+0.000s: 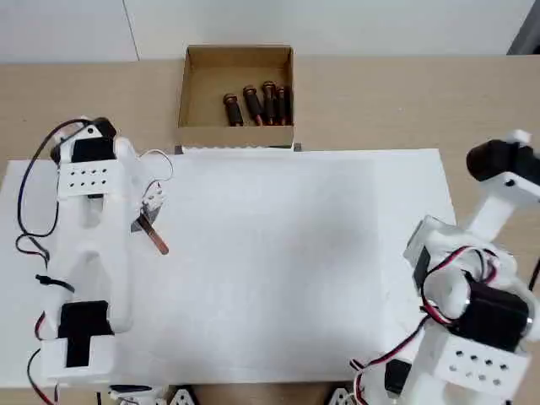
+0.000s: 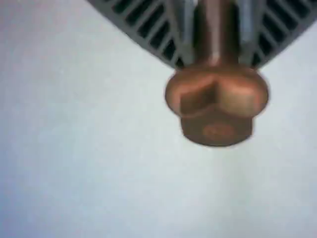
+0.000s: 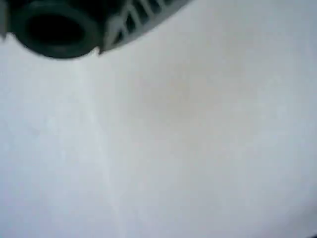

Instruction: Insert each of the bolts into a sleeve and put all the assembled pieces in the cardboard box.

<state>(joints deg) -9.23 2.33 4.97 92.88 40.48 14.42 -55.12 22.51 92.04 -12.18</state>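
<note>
Robotics lab bench, laid out for a handling trial.

A left arm point(image 1: 89, 253) and a right arm point(image 1: 472, 321) of white plastic, with bare motor blocks and loose red and black cables point(image 1: 29, 202), stand at the two sides of a pale wooden worktop point(image 1: 380, 101). A plain white sheet point(image 1: 295, 270) covers the working area under the left pincer point(image 1: 145, 221), which is closed on a copper-coloured bolt point(image 1: 156, 239). Beyond that pincer, just past the sheet's far edge, sits an open cardboard box point(image 1: 236, 137) with a row of copper-coloured pieces point(image 1: 257, 105) inside. Farther off runs a bare white surface point(image 1: 337, 25).
</note>
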